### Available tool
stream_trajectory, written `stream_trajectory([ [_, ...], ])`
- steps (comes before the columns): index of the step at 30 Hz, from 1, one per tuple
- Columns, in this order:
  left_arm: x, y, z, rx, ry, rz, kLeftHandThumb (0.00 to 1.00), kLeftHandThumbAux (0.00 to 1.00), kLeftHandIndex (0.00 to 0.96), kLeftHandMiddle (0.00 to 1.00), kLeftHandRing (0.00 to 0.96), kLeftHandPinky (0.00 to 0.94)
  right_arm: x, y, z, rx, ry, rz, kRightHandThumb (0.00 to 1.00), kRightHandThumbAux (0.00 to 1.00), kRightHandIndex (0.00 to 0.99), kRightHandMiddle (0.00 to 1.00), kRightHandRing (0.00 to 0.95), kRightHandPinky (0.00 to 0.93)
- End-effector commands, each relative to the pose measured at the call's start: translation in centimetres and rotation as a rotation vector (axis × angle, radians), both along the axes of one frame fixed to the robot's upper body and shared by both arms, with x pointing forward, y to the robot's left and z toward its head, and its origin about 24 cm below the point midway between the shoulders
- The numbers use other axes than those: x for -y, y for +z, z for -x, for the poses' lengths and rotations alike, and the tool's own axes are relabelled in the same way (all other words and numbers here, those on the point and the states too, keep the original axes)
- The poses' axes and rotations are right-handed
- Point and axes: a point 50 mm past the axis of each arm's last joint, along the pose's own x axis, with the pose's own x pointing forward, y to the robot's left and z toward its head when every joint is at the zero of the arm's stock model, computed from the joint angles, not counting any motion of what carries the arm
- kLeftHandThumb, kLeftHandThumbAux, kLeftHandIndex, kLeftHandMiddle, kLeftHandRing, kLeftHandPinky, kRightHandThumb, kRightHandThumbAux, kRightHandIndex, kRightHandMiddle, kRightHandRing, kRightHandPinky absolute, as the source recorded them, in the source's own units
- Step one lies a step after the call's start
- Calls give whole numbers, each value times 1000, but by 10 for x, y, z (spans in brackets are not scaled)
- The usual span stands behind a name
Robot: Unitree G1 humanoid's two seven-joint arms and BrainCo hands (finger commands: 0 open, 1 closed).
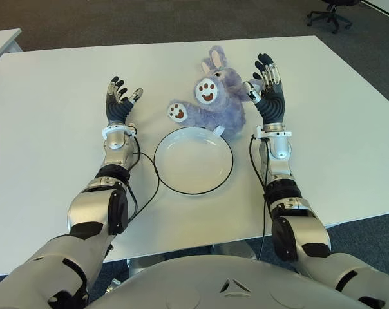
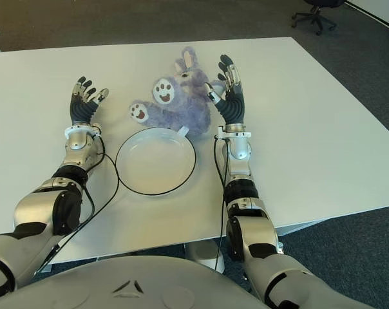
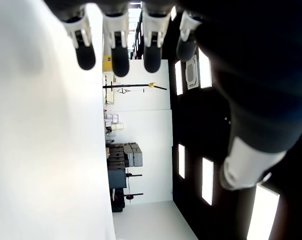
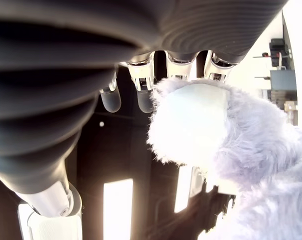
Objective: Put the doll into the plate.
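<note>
The fluffy lavender plush rabbit doll lies on its back on the white tabletop, just beyond the far rim of the round white plate with a thin dark edge; a white tag or foot of the doll reaches to that rim, and the doll is not yet in the plate. My right hand stands upright at the doll's right flank, palm turned toward it, fingers extended and apart, holding nothing; in its wrist view a pale paw pad and fur sit right against the fingertips, though I cannot tell whether they touch. My left hand is low at the tabletop to the left of the plate, well apart from the doll, fingers likewise straight and spread, empty.

Risks, as I judge them: a one-sided close from the right may push the soft body leftward instead of gripping it; fur alone may be pinched, so that the doll slips free in the lift; a low carry may drag it against the plate's rim and shift the plate.
</note>
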Motion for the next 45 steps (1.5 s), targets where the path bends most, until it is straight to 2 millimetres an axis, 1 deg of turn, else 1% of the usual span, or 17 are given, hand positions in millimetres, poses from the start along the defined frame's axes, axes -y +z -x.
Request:
stream_trajectory([
  [1,21,-114,94,-543,-22,100,123,719,14,110,117,98,-1,-119,71,-470,-39,-31,358,683,40,48,57,83],
  [6,21,-114,94,-544,-22,99,123,712,13,111,116,97,-2,-120,69,-476,-34,-28,347,694,40,46,55,77],
  [12,21,-114,93,-544,-22,94,111,712,16,119,123,108,-2,-121,68,-499,-23,-25,339,701,30,49,64,98],
  [16,21,-114,93,-544,-22,93,106,712,18,119,124,109,-3,-122,67,-511,-21,-30,355,698,26,57,73,112],
  [17,21,-114,93,-544,-22,93,106,713,15,117,122,104,-3,-122,67,-514,-20,-32,375,689,25,65,81,119],
  [32,21,-113,92,-540,-24,103,126,717,17,111,116,97,-11,-120,62,-514,-5,-52,485,635,28,91,94,141],
  [45,22,-112,91,-540,-25,104,123,719,15,119,124,110,-17,-117,55,-507,-16,-43,509,629,38,94,99,131],
])
